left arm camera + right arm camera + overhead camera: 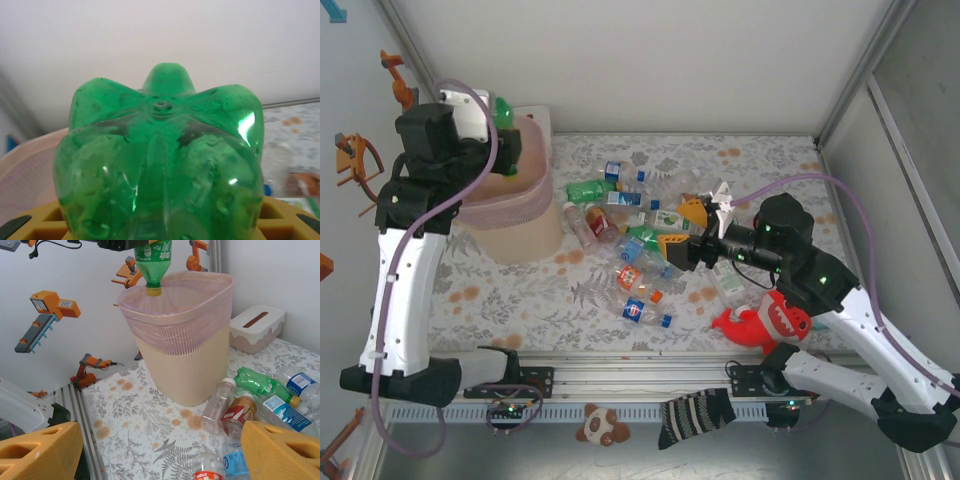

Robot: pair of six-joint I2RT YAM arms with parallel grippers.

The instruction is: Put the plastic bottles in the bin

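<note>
Jaws first: your left gripper (155, 227) is clamped on the green bottle (152, 260). The bottle's base faces the wrist camera and its yellow cap (153, 290) points straight down. The bin (185, 365) sits directly below those jaws, with the cap over its mouth at about rim height. Carrying it neck-down over the opening makes sense to me: let go and it should drop in clean rather than clip the rim. I'd say you're at the release step for this one.

Your right gripper (682, 228) has its jaws spread wide with nothing between them. It's hovering well above the surface (520, 300). The rest of the plastic bottles (630, 230) lie scattered on their sides ahead of and beneath those jaws. That wide opening looks like prep for straddling the next bottle.

One heads-up: the pile is tightly packed, with bottles touching each other, so closing on one may nudge its neighbours. Loads left to bin, so the task looks far from finished.
</note>
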